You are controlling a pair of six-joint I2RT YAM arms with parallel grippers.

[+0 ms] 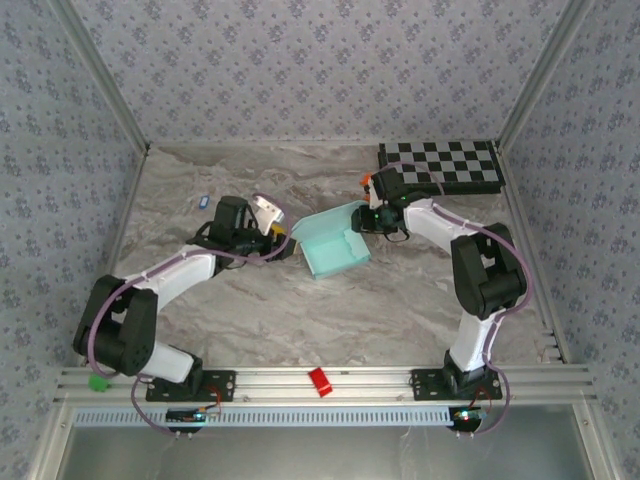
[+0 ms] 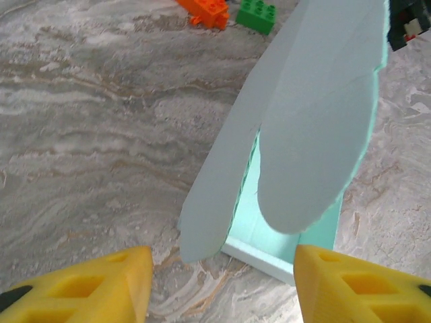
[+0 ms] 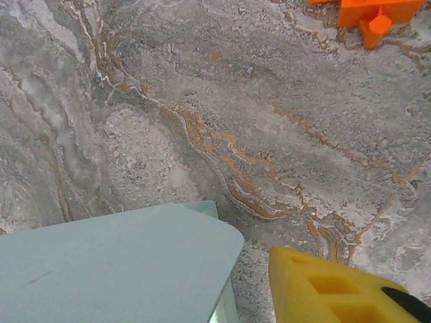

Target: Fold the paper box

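Top view: the paper box (image 1: pixel 335 248) sits mid-table (image 1: pixel 300 330) between the two arms. It is formed into an open tray with its walls up and the lid flap raised along the far side. The left gripper (image 1: pixel 281 238) is just beside the tray's left edge. The right gripper (image 1: pixel 372 217) is at the raised flap; we cannot tell from here whether it touches. A checkered board (image 1: pixel 440 166) lies in the far right corner, well apart from the work. Left wrist view: both yellow fingers (image 2: pixel 87 289) stand wide apart with nothing between them. The box's near corner lies just ahead of the gap, and a rounded flap leans over the aqua interior. An orange brick (image 2: pixel 205 8) and a green brick (image 2: pixel 256 15) lie beyond on the table. Right wrist view: we see one yellow finger (image 3: pixel 337 289) near the flap's rounded corner, seemingly not touching it. The other finger is hidden behind the flap, so we cannot tell whether this gripper is apart or clamped. Judgement: the tray is done and the step in hand is closing it, with the flaps not yet tucked down. The next move likely calls for one gripper to steady the tray. The other would then press the standing flap inward without crushing the thin card.
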